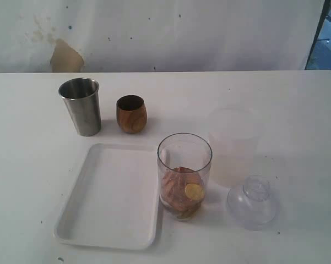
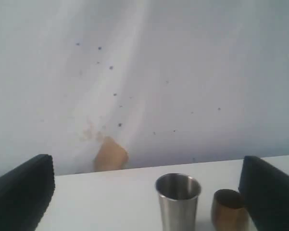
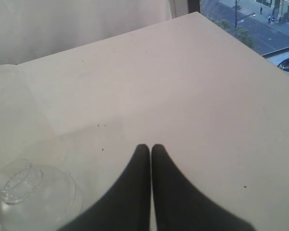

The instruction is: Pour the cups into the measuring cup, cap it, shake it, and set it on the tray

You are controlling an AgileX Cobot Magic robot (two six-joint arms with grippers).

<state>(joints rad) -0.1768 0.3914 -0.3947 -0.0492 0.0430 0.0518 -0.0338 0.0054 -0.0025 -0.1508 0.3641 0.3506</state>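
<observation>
Nearest you, the white plastic tray (image 1: 107, 220), flat with rounded corners and a low rim, lies on the matte white worktop (image 1: 297, 110). Just beside its right edge stands the measuring cup (image 1: 184, 165), off the tray: clear, straight-walled, uncapped, with brownish pieces and one round yellow bit at its bottom. Right of it rests a clear domed lid (image 1: 253, 202), knob up, in front of a frosted, milky container (image 1: 234, 143). Behind the tray you have the tapered brushed-steel tumbler (image 1: 81, 106) and the rounded wood-grain cup (image 1: 131, 114), upright and apart. Your left claw (image 2: 146, 166) is spread wide and empty; your right claw (image 3: 150, 149) is clenched on nothing.
</observation>
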